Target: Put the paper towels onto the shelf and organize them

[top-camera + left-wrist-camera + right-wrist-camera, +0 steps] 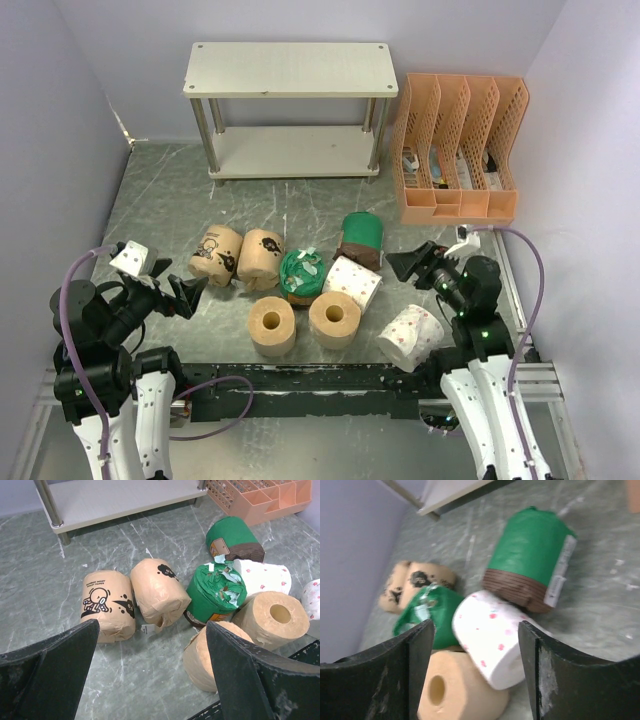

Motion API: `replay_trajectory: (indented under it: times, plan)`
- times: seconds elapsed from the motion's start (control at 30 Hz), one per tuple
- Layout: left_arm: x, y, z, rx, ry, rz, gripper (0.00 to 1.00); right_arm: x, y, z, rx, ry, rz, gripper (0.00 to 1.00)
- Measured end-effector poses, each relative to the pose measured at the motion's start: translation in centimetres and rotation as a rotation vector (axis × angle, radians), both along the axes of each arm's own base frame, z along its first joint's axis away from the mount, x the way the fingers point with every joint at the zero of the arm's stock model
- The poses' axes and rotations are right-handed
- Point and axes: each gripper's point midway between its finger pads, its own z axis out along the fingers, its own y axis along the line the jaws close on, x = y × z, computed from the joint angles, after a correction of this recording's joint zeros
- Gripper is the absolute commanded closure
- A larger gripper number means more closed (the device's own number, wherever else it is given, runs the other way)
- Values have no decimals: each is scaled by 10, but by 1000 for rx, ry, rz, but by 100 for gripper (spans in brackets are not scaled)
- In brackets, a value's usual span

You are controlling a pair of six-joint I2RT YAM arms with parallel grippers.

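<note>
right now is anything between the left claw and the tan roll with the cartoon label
Nothing visible. The open left claw faces the cartoon-label tan roll across a bare gap; the next tan roll lies beside it.

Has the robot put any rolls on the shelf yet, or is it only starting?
Only starting. Done: nothing, both boards of the shelf look bare. In hand: nothing, the left gripper and right gripper are open and empty. Left: everything, four tan rolls, two green rolls and two dotted white rolls, all lying on the table.
</note>
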Motion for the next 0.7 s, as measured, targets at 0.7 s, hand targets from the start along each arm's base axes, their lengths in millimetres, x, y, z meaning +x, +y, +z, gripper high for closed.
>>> replay_trajectory:
  times: [0.7]
  plan:
    - [1,-1,0,-5,4,-7,0,6,8,85,-269,81,185,14]
